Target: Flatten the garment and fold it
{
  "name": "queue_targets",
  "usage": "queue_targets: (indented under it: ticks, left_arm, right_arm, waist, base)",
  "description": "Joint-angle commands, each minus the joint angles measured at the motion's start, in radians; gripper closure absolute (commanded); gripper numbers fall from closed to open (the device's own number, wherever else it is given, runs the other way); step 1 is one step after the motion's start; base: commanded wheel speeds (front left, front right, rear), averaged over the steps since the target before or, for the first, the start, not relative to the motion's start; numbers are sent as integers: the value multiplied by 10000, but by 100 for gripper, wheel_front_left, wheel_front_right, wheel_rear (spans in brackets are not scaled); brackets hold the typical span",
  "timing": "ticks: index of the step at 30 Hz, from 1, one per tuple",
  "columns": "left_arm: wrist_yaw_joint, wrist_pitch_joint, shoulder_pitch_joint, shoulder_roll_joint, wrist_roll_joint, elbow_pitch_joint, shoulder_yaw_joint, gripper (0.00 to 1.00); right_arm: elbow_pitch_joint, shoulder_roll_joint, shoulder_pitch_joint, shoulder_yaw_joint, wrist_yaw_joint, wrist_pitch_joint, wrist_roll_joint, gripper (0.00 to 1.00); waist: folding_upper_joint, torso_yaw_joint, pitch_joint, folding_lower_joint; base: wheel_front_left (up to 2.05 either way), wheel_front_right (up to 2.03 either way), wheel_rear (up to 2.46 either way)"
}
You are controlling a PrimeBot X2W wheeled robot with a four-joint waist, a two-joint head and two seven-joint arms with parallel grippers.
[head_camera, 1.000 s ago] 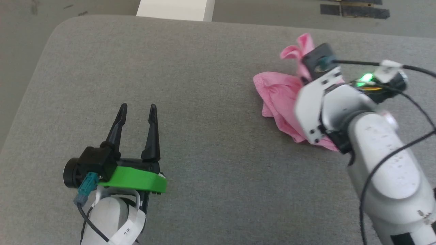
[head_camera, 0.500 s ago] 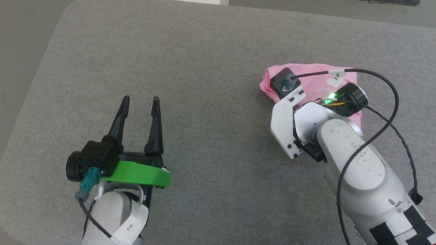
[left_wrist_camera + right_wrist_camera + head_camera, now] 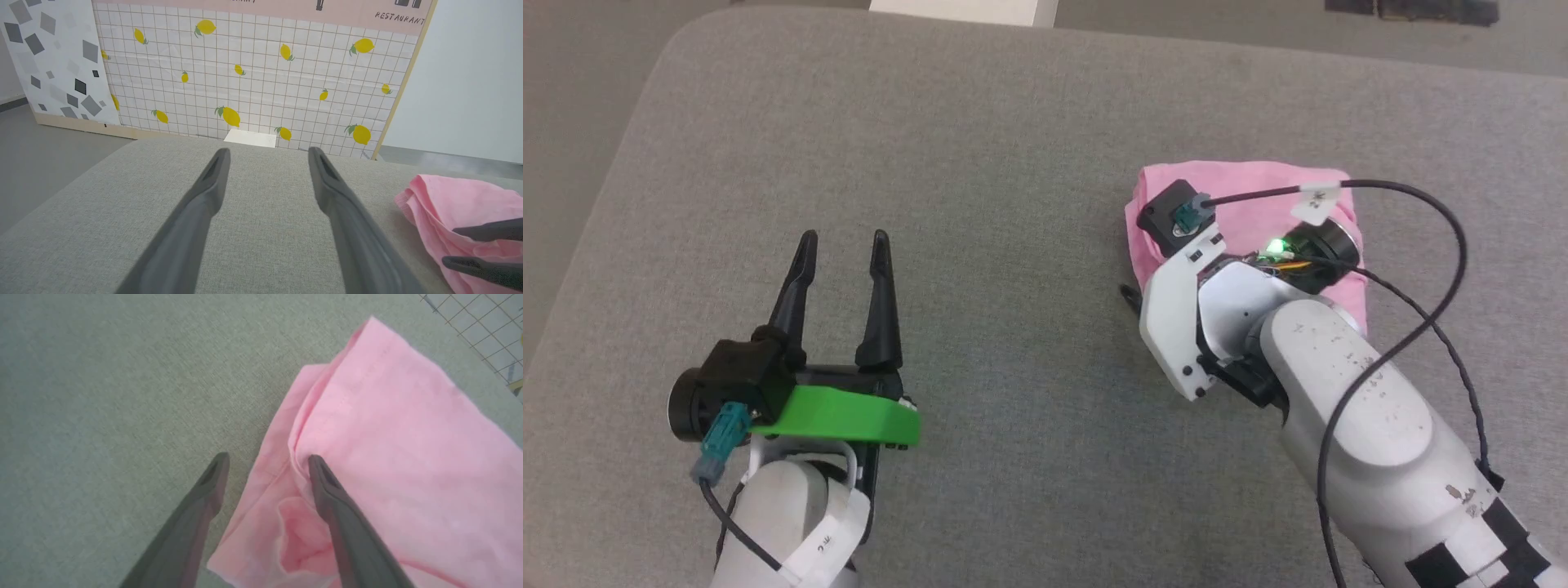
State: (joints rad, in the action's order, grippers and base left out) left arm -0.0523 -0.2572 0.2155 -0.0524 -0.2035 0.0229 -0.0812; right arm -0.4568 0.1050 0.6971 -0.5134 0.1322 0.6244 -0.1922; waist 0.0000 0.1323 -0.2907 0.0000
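The light pink garment (image 3: 1241, 204) lies as a folded, roughly rectangular heap on the right of the grey padded surface (image 3: 980, 163). My right wrist covers its near part. In the right wrist view my right gripper (image 3: 268, 458) is open, low over the garment (image 3: 392, 428). It straddles the garment's left edge, one finger above the cloth and the other above bare padding, gripping nothing. My left gripper (image 3: 843, 241) rests open and empty at the lower left, well apart from the garment. The left wrist view shows my left gripper (image 3: 268, 152) with the garment (image 3: 445, 200) at the right.
The padded surface has a rounded far-left corner (image 3: 678, 41) with floor beyond it. A white block (image 3: 964, 10) stands past the far edge, and dark strips (image 3: 1421, 10) lie on the floor at top right. A lemon-patterned wall panel (image 3: 253, 73) stands behind.
A second ago the cloth was bunched with a flap raised at my right gripper. It now lies flatter and folded over, and my right wrist has shifted left. The head camera moved. My left arm stayed put.
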Motion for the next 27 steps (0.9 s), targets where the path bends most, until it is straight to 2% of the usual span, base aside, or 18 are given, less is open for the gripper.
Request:
queue_targets:
  ticks: [1, 5, 14, 21, 27]
  left_arm:
    - [-46, -45, -82, 22, 114, -2, 52, 0]
    - [-103, -45, -253, 22, 205, 2, 180, 0]
    - [-207, -45, -659, 22, 135, 43, 344, 0]
    - [-212, -45, -784, 22, 96, 180, 338, 0]
    - [-228, -45, -904, 22, 116, 286, 334, 0]
  right_arm:
    - [327, 31, -158, 23, -15, -226, -196, 0]
    - [1518, 163, -544, 455, -15, -1007, -537, 0]
    - [3722, -98, -2418, 2918, -15, -3991, -158, 0]
    - [4162, -293, -4041, 4567, -15, -6517, 328, 0]
    - [3924, -384, -5182, 5302, -15, -7974, 550, 0]
  waist:
    - [0, -203, 295, 0]
    - [0, -453, 661, 0]
    - [0, -1035, 1358, 0]
    - [0, -1469, 1685, 0]
    - [0, -1719, 1934, 0]
  base:
    - [0, 0, 0]
    - [0, 0, 0]
    - [0, 0, 0]
    - [0, 0, 0]
    - [0, 0, 0]
